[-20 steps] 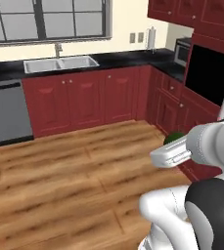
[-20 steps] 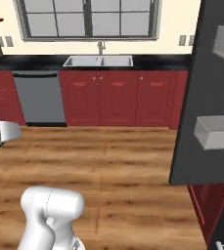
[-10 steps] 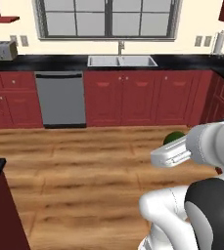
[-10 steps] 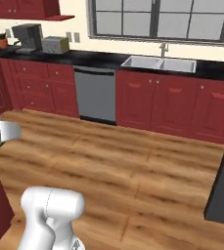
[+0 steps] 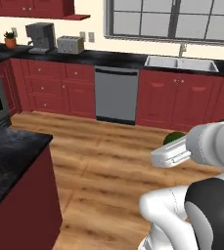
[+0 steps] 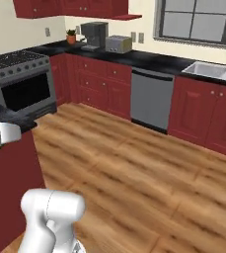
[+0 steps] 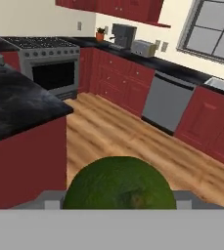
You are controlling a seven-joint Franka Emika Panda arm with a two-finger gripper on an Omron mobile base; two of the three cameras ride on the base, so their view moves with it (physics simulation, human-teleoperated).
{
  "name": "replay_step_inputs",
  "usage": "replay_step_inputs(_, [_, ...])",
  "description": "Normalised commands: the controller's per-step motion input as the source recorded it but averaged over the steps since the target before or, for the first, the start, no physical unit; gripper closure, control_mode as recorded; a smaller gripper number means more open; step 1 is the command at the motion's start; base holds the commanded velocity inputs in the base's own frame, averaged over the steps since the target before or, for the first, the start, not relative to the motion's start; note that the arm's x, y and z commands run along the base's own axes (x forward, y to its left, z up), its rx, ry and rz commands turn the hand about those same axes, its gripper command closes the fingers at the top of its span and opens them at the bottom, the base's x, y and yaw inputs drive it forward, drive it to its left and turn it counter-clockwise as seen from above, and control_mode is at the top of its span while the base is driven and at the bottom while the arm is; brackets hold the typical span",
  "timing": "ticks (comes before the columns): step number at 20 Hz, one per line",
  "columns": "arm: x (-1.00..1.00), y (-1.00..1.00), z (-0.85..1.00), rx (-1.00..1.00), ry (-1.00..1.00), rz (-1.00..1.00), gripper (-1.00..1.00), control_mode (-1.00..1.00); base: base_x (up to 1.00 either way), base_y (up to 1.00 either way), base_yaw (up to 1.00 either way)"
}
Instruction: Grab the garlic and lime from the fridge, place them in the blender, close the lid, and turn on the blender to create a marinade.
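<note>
- My gripper (image 7: 119, 207) is clamped on the lime (image 7: 119, 183), which bulges dark green between my two fingers at the bottom of the hand view.
- From the left base view a sliver of the lime (image 5: 173, 137) peeks above my white hand, held out over the wooden floor (image 5: 108, 161).
- Ahead of me stands a grey dishwasher (image 5: 116, 95) set among red cabinets (image 5: 55, 90) under a black counter.
- A coffee maker (image 5: 41, 37) and a toaster (image 5: 70, 45) sit side by side on that counter; the sink (image 5: 179, 62) lies beneath the window.
- A stove (image 6: 25, 84) is off to the left, and a dark-topped island (image 7: 15, 102) is close beside me.
</note>
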Motion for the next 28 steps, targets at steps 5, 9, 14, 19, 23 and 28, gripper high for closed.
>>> replay_step_inputs(5, [0.0, 0.0, 0.0, 0.0, 0.0, 0.0, 1.0, 1.0, 0.12, 0.1, 0.53])
replay_step_inputs(9, [0.0, 0.0, 0.0, 0.0, 0.0, 0.0, 1.0, 1.0, 0.08, 0.07, 0.55])
replay_step_inputs(14, [0.0, 0.0, 0.0, 0.0, 0.0, 0.0, 1.0, 1.0, 0.23, 0.01, 0.5])
replay_step_inputs(19, [0.0, 0.0, 0.0, 0.0, 0.0, 0.0, 1.0, 1.0, 0.92, -0.71, 0.29])
replay_step_inputs(23, [0.0, 0.0, 0.0, 0.0, 0.0, 0.0, 1.0, 1.0, 1.0, -1.0, 0.26])
replay_step_inputs(28, [0.0, 0.0, 0.0, 0.0, 0.0, 0.0, 1.0, 1.0, 1.0, -1.0, 0.26])
